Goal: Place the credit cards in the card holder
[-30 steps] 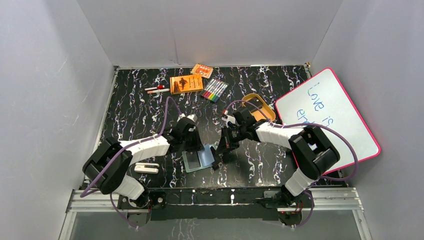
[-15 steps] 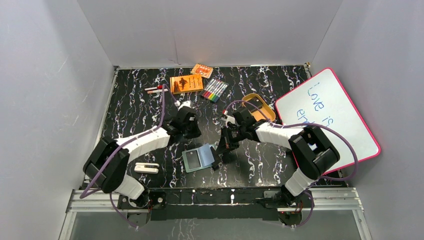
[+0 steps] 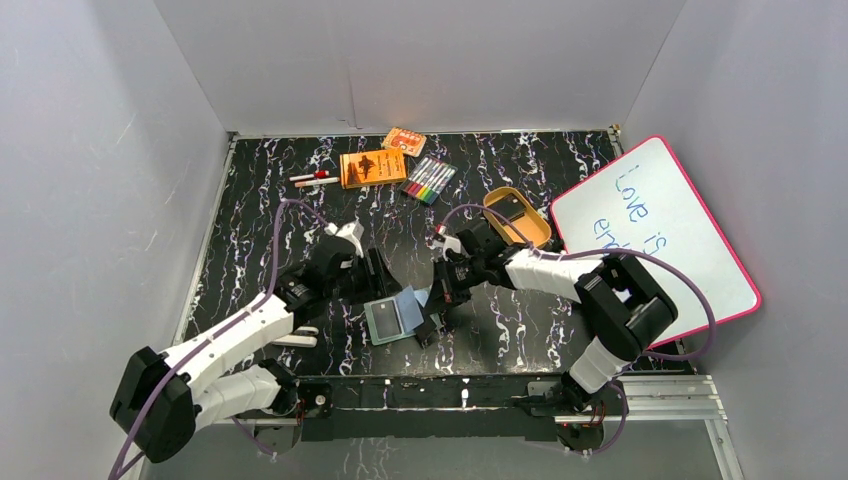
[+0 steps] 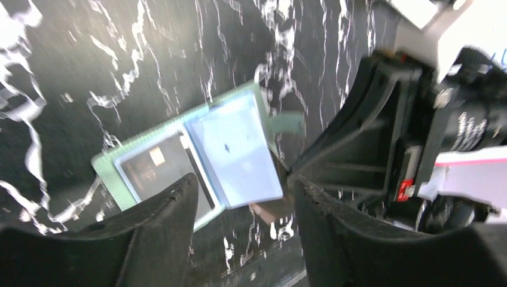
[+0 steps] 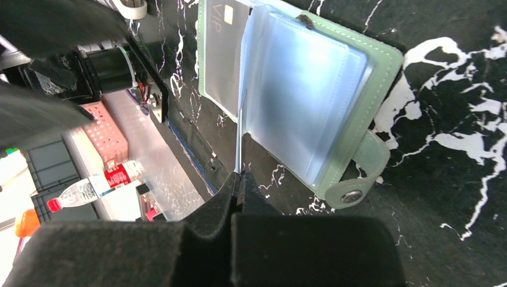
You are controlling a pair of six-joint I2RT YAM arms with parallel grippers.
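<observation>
card holder [image 3: 400, 315] lies open on the black marbled tabletop [image 3: 260, 230], green cover down, snap tab [image 5: 359, 179] sticking out on its right side. a dark credit card [image 5: 220, 54] marked vip sits in the left-hand pocket. the right gripper [image 5: 239, 179], at the holder's right edge, is pinched tight on another dark card, holding it edge-on beside the clear sleeve. the left gripper [image 4: 242, 182] hovers above the holder, fingers well apart, nothing between them. markers [image 3: 428, 179] and orange boxes [image 3: 372, 167] lie well beyond the holder.
</observation>
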